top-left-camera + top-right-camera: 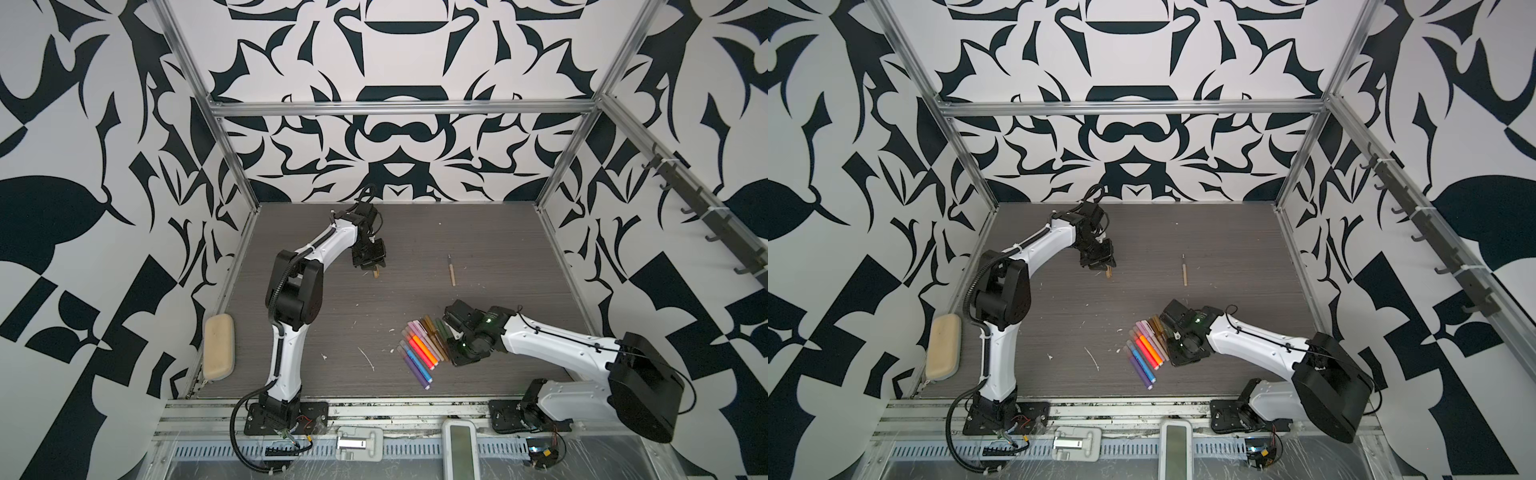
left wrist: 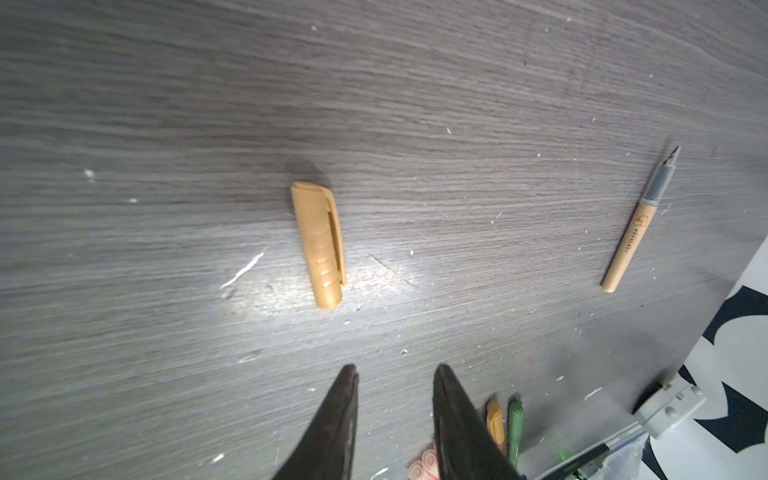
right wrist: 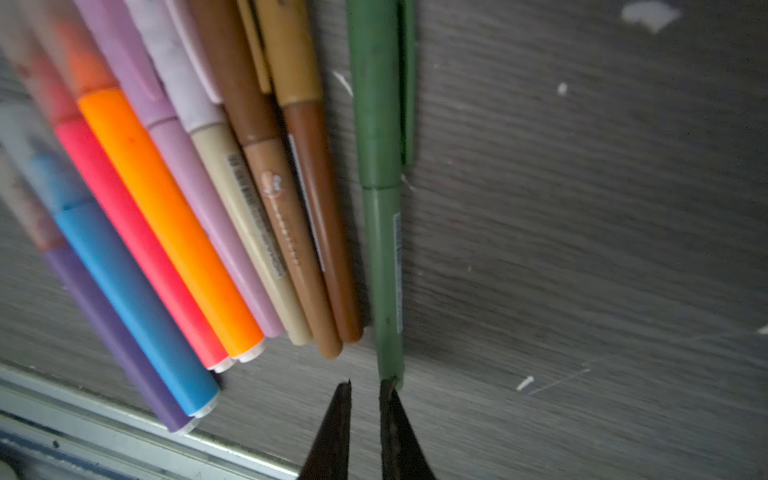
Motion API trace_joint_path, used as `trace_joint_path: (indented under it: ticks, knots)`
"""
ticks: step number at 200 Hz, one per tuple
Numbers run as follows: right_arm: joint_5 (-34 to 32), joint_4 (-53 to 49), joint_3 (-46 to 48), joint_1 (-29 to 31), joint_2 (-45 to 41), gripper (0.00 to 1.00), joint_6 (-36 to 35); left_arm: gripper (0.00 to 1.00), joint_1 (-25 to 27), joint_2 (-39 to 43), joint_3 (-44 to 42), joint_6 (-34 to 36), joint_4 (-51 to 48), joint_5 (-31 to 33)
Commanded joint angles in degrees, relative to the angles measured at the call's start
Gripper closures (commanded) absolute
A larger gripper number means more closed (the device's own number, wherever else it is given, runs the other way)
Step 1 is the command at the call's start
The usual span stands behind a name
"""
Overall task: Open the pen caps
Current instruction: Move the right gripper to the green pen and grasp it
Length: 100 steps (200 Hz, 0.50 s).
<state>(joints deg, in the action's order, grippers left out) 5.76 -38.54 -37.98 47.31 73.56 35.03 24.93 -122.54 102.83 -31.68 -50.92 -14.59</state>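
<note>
- One pen was already open: its tan cap lay loose on the table, and its bare-tipped tan body rested well apart from it.
- The left gripper hovered just above that cap, jaws parted and empty, well apart from the other pens.
- The row of pens lay side by side near the table's front, all capped, with the capped ends pointing away from the right arm.
- The right gripper sat at the near end of that row and was by far the closer arm to it.
- Its jaws were drawn nearly together, with a slim strip of table showing between them and nothing gripped.
- The green pen lay at the edge of the row, slightly apart from its brown neighbour.
- Its long axis ran straight out from the gripper, in line with the fingers.
- Its butt end touched one fingertip, and the green cap was at the far end.
- The barrel was off-centre, meeting one finger rather than sitting in the gap.
- The next move probably called for widening the jaws and sidestepping to straddle the barrel, and the left arm would have had to travel over to take the cap.
</note>
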Motion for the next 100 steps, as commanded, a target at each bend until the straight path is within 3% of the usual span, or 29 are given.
trace_joint_path:
  ticks: [1, 100]
  knots:
    - [-0.36, 1.42, 0.69, 0.23, -0.14, 0.83, 2.55, 0.66, 0.37, -1.03, 1.79, -0.49, -0.9, -0.62]
    - [-3.82, 0.54, -2.22, 0.24, 7.01, 0.8, 0.6, 0.66, 0.82, -2.41, 4.66, -0.09, -2.6, 0.52]
